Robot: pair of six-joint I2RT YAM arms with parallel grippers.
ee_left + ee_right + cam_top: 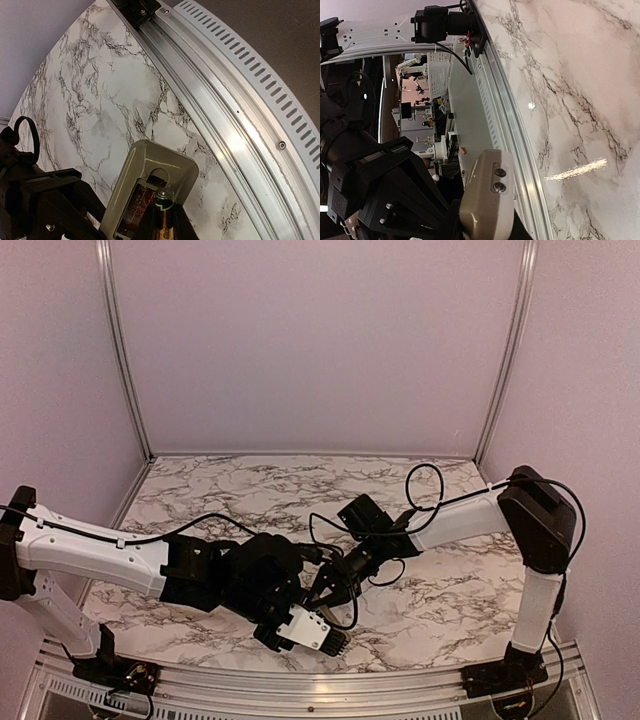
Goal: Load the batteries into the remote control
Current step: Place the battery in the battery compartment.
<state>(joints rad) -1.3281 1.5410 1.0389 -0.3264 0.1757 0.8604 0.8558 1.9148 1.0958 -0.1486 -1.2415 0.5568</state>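
The remote control [314,629] is held in the air low over the table's near edge, back up. My right gripper [332,592] is shut on it; in the right wrist view its greyish-tan end [488,200] sits between my right gripper's [485,232] fingers. In the left wrist view the remote's tan back [150,162] shows an open battery compartment [139,200]. My left gripper [166,215] is shut on a green-and-gold battery [166,200], whose silvery tip is at the compartment's upper end. The second battery is out of view.
The aluminium rail [225,125] and slotted strip run along the table's near edge, just beside the remote; they also show in the top view [300,682]. Marble tabletop [300,490] stretches back to the walls. The left arm's black body [380,190] crowds the right wrist.
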